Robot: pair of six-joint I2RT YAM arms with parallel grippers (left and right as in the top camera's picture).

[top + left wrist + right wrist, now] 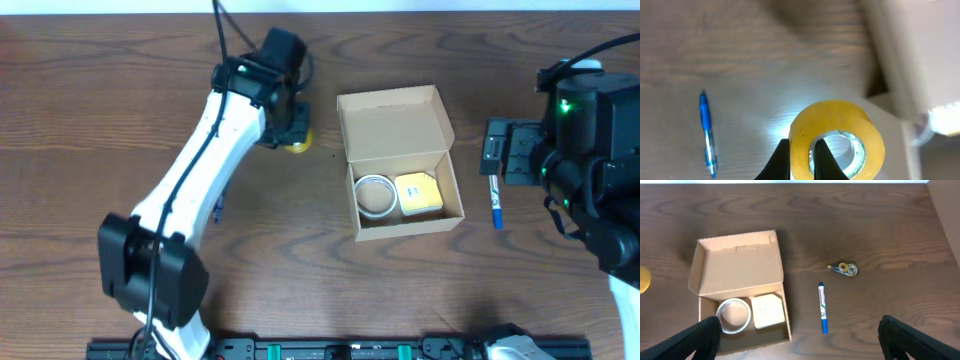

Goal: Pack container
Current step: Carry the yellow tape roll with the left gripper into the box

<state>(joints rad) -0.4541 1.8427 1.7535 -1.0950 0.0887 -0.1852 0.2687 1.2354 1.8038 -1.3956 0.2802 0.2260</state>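
Well, over on the left a blue pen (706, 132) lies on the wooden table (90, 120), beside the left arm. Just right of it, the left gripper (802, 161) is clamped on the wall of a yellow tape roll (837, 135), one finger inside the ring and one outside. The container (398, 125) sits mid-table, close to that roll, with its lid flap laid open toward the far side. Its near half holds a clear tape roll (375, 195) on the left and a square yellow-and-white block (418, 192) beside it. Right of the box lies a blue marker (823, 307), with a small tape dispenser (845, 268) farther off. The right gripper (799, 330) hangs above, fingers wide apart, holding nothing.
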